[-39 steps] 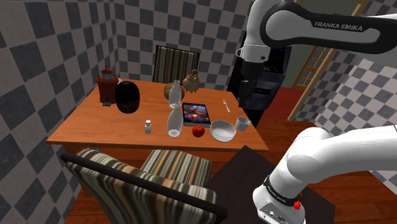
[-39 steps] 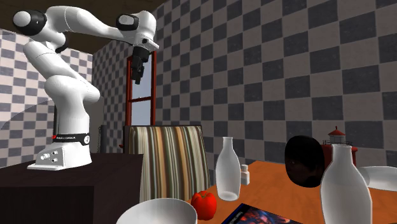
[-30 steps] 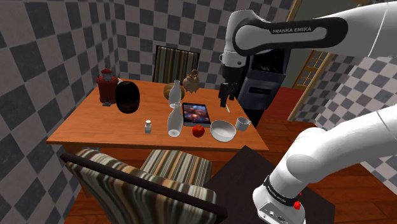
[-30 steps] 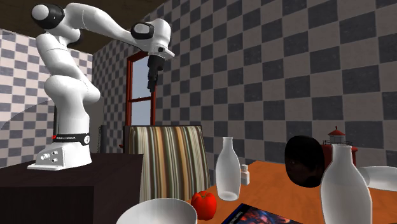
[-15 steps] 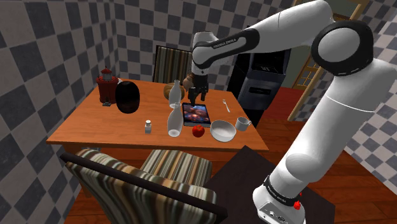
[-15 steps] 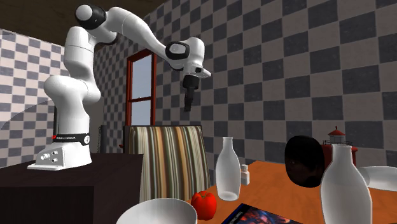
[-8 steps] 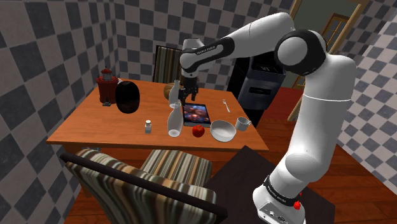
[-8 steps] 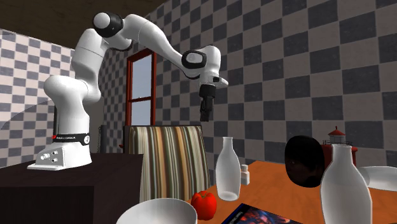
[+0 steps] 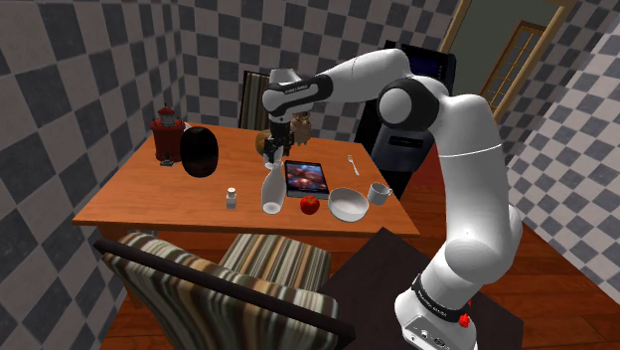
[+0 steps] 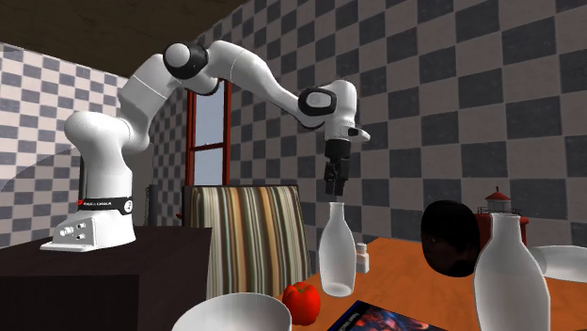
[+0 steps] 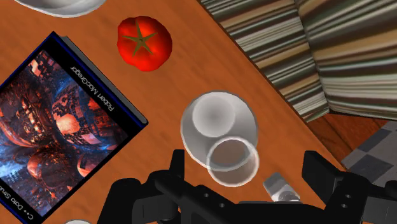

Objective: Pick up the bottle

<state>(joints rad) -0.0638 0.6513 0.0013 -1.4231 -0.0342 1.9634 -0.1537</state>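
i have the gripper (image 10: 335, 192) poised just over the bottle (image 9: 270, 193). its two black fingers are spread apart and clasp nothing. through the wrist camera the bottle's round mouth sits in the gap, clear of both fingers.

the bottle is clear and glassy, with a wide rounded body and a narrow neck. it stands upright on the smooth orange-brown wooden table (image 9: 139, 199), toward the edge where the near chair (image 9: 224, 288) is drawn up.

i count two bottles; the second bottle (image 10: 511, 273), paler and white-looking, stands farther across the table. there is one glossy red tomato (image 11: 144, 42), one flat book (image 11: 57, 127) with a dark patterned cover, one round white bowl (image 9: 347, 204), one small cup (image 9: 379, 192), one little shaker (image 9: 231, 198) and one black rounded lump (image 9: 199, 152). there are two striped chairs, the near one and the far chair (image 9: 273, 99).

around the bottle, the shaker is near on one side, the tomato near on the other, and the book lies just behind. none of them touch it. bare wood runs wide toward the shoulder view's left.
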